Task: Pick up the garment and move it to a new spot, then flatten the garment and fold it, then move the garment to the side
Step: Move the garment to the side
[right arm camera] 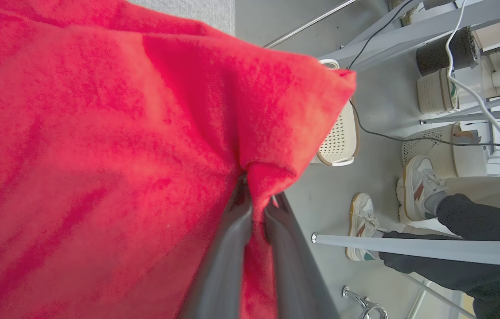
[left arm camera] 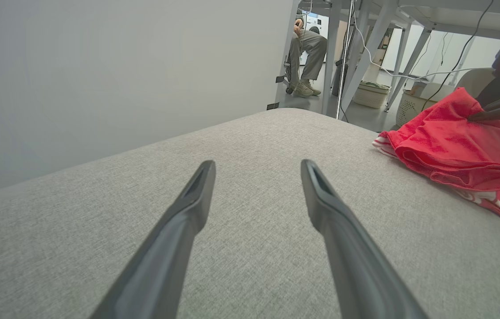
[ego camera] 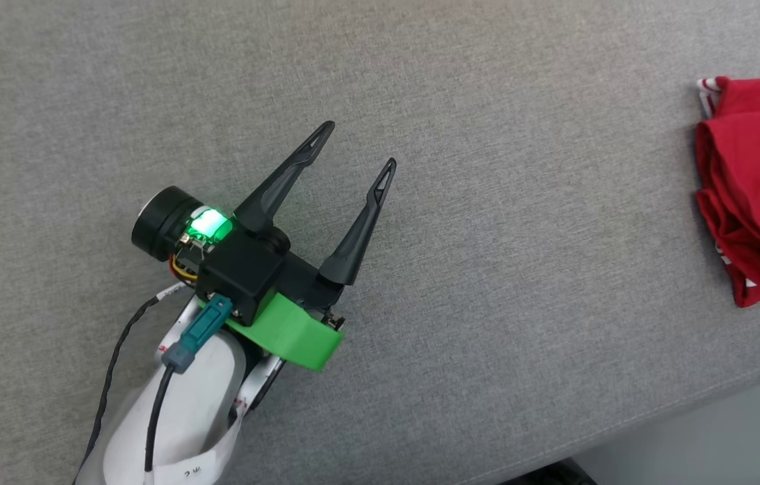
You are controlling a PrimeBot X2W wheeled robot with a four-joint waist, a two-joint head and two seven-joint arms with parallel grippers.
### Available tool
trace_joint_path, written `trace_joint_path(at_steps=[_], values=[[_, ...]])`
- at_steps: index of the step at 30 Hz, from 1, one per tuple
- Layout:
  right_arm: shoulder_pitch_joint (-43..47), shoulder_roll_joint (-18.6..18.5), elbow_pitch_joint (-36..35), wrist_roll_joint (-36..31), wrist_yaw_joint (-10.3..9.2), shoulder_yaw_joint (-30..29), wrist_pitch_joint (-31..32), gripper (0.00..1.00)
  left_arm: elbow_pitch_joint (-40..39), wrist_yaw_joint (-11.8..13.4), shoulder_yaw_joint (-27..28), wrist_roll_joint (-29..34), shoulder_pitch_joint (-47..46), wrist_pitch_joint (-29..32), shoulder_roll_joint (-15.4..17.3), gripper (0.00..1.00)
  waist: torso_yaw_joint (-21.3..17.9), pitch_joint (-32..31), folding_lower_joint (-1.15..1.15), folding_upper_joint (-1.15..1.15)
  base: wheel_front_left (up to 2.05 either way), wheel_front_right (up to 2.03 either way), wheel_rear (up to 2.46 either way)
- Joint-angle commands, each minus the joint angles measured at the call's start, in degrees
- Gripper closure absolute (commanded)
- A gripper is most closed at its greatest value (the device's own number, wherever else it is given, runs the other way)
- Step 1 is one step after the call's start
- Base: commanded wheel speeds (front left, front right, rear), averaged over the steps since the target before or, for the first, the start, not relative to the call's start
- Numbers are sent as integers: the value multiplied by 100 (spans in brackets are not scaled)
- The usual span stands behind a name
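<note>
The garment lies bunched at 3 o'clock on the grey surface, partly cut off, its front hidden in folds. The right end effector is clamped on a red fold. The left end effector hangs with fingers apart near the centre.

The garment lies on the table at my far right, near its edge, a fold caught in my right gripper; my left gripper hovers well apart.
</note>
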Motion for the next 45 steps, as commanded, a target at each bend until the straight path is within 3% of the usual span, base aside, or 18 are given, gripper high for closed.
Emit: trace_joint_path(at_steps=[1, 8, 9, 10, 19, 25, 32, 37, 45], values=[[-145, 85, 119, -50, -5, -73, -105, 100, -89, 14, -5, 51, -105, 43, 58, 0, -50, 281, -1, 0, 0, 0, 0], [-369, 297, 628, -230, -5, -264, -435, 100, -226, 62, -36, 60, -111, 56, 91, 0, 111, 232, -1, 0, 0, 0, 0], [-381, 306, 665, -251, -5, -281, -449, 72, -219, 68, -39, 52, -105, 46, 83, 0, 130, 211, -1, 0, 0, 0, 0], [-406, 318, 709, -306, -5, -313, -501, 0, -197, 83, -41, 31, -88, 24, 66, 0, 162, 159, -1, 0, 0, 0, 0], [-330, 343, 727, -397, -5, -500, -658, 0, 226, 216, 26, -167, 165, -272, -89, 0, 425, -545, -1, 0, 0, 0, 0], [-18, 659, 8, -142, -5, -509, -782, 0, 747, 382, 281, -414, 593, -405, -190, 0, 628, -1357, -1, 0, 0, 0, 0], [694, 1425, -1317, 369, -5, -887, -1102, 0, 967, 529, 716, -675, 1143, -437, -349, 0, 882, -2161, -1, 0, 0, 0, 0], [1448, 2014, -2189, 442, -5, -1212, -1367, 0, 975, 496, 956, -730, 1487, -439, -494, 0, 1138, -2509, -1, 0, 0, 0, 0], [2532, 2847, -3012, 372, -5, -1614, -1870, 0, 823, 567, 1393, -446, 1980, -439, -739, 0, 1542, -2816, -1, 0, 0, 0, 0]])
